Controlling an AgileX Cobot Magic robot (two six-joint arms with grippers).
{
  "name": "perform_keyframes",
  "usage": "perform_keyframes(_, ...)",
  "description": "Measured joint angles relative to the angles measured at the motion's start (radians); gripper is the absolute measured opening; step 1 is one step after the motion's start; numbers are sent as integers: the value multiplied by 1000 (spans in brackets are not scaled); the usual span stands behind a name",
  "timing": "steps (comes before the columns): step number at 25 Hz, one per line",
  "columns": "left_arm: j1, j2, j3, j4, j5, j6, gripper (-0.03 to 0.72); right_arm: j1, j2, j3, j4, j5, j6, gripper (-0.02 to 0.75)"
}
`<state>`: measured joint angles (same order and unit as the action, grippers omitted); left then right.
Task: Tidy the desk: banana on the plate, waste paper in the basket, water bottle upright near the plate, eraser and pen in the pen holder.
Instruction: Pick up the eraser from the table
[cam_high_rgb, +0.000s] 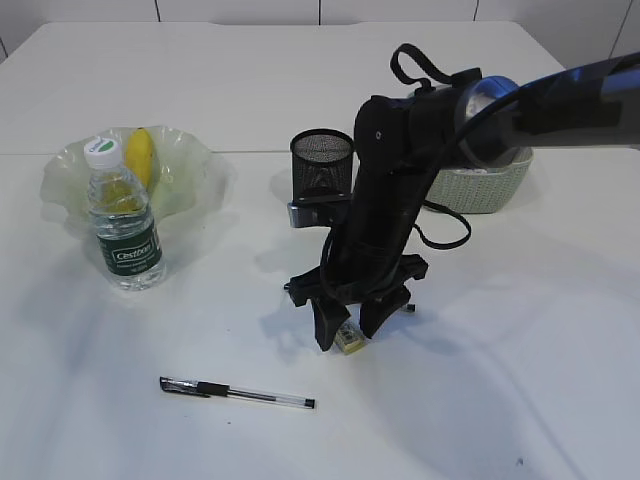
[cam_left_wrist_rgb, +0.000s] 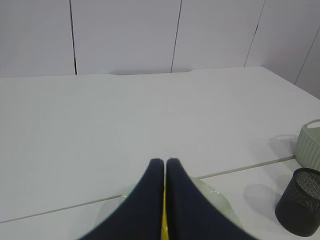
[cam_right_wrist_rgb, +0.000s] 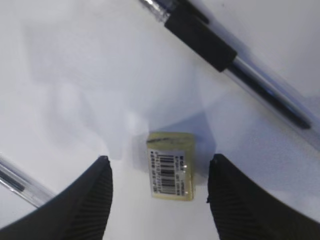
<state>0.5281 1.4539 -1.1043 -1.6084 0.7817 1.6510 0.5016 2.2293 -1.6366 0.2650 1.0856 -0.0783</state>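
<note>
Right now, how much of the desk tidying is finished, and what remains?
Looks done: banana on the plate, water bottle upright beside it. The basket holds something white, apparently the paper. In hand: the right gripper, fingers open, straddles the eraser. Left: eraser and pen into the pen holder.

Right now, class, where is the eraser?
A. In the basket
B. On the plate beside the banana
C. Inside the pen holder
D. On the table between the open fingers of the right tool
D: the eraser lies on the table between the right tool's spread fingers.
</note>
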Motion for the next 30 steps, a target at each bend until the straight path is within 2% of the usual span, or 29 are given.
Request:
perform_keyframes(6, 0, 0, 0, 0, 0, 0, -25, 0, 0, 0, 8, -9, 0, 409)
perform_keyframes(14, 0, 0, 0, 0, 0, 0, -25, 0, 0, 0, 6, -11, 0, 394)
perform_keyframes(23, 0, 0, 0, 0, 0, 0, -25, 0, 0, 0, 6, -7, 0, 332)
perform_keyframes(30, 0, 0, 0, 0, 0, 0, -25, 0, 6, 0, -29, 8, 0, 322)
